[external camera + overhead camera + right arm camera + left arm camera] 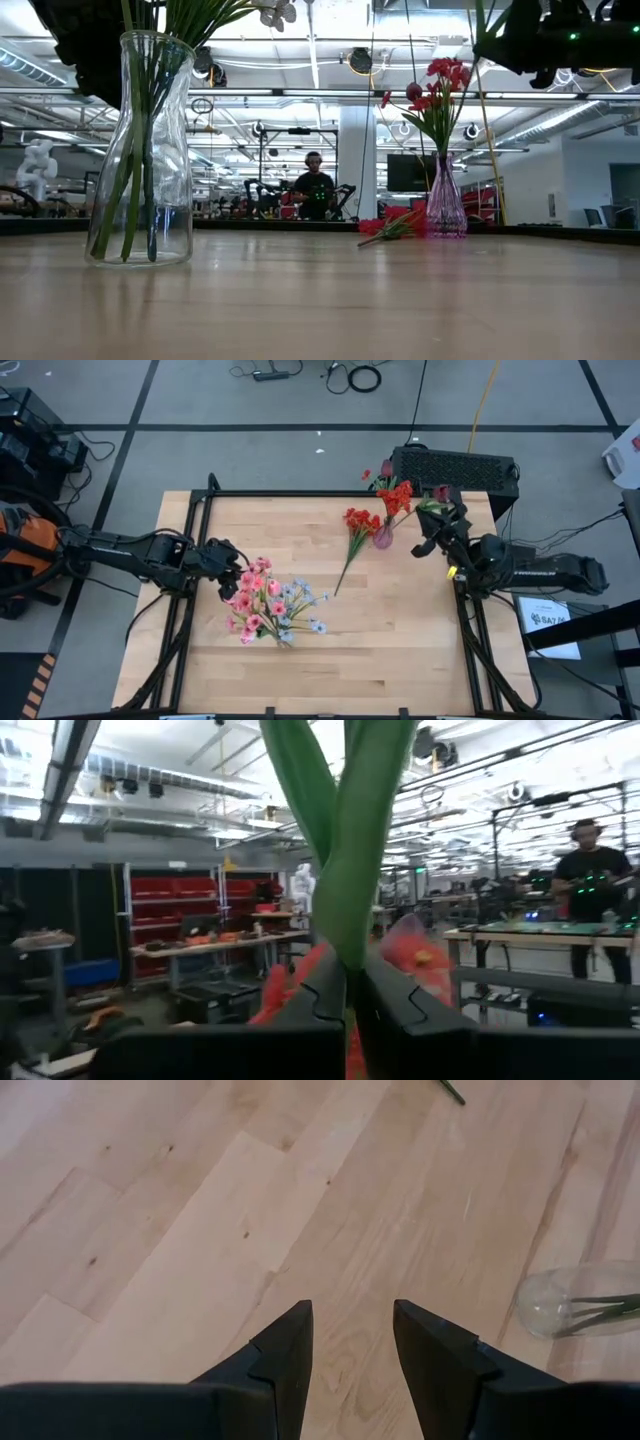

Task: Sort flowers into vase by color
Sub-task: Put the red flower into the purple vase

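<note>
Flowers half sorted, one stem in the right claw

Table (400, 650) of pale wood planks carries everything, with the left arm reaching in from one side and the right arm from the other. Clear vase (140, 150) stands near the left arm and holds the pink and pale blue flowers (268, 603), their green stems fanning inside the glass. Left gripper (226, 559) hangs just beside those blossoms, its fingers (285, 1355) spread apart with nothing between them and bare wood below. Pink vase (446, 205) stands toward the far edge of the table and holds upright red flowers (396, 497). Loose red spray (360, 522) lies flat on the wood just beside that vase, its thin stem trailing toward the table's middle. Right gripper (437, 510) is raised near the pink vase, its fingers pressed together on a green stem (350, 870) with long leaves; a dark red bud (441, 492) shows at the gripper. Person (314, 190) stands far back in the room behind the table
</note>
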{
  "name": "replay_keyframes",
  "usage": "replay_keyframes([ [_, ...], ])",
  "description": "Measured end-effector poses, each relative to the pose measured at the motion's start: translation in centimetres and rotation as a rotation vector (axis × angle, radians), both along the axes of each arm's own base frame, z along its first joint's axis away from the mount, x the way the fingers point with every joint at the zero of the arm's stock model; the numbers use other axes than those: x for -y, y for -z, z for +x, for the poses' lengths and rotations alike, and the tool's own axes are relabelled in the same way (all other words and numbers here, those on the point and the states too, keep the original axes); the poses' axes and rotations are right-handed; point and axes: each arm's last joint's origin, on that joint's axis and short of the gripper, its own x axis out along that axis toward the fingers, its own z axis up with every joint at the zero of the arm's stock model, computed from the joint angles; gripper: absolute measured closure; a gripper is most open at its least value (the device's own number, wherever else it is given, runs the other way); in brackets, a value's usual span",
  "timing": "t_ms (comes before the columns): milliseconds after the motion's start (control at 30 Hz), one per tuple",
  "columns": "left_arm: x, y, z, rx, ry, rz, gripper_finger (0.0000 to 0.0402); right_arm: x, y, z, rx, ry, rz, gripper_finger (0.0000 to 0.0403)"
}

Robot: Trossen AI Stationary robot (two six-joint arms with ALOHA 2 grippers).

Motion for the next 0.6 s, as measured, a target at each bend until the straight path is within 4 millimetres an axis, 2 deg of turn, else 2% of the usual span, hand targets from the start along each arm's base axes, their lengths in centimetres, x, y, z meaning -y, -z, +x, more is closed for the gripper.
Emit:
replay_keyframes([
  [100,0.0,0.0,0.0,0.002,-0.006,0.009,0.0254,0.1,0.0,-0.7,-0.015,-0.024,0.001,0.0402],
  [267,-0.1,0.0,0.0,0.002,-0.012,0.017,0.0254,0.6,-0.7,-1.3,-0.175,-0.045,0.064,0.0403],
  [433,-0.1,0.0,0.0,0.003,-0.014,0.020,0.0254,0.8,-2.9,-2.1,-0.157,-0.079,0.015,0.0403],
  [600,-0.2,0.0,0.0,0.007,-0.030,0.042,0.0254,1.2,-2.9,-2.1,-0.184,-0.054,0.000,0.0403],
])
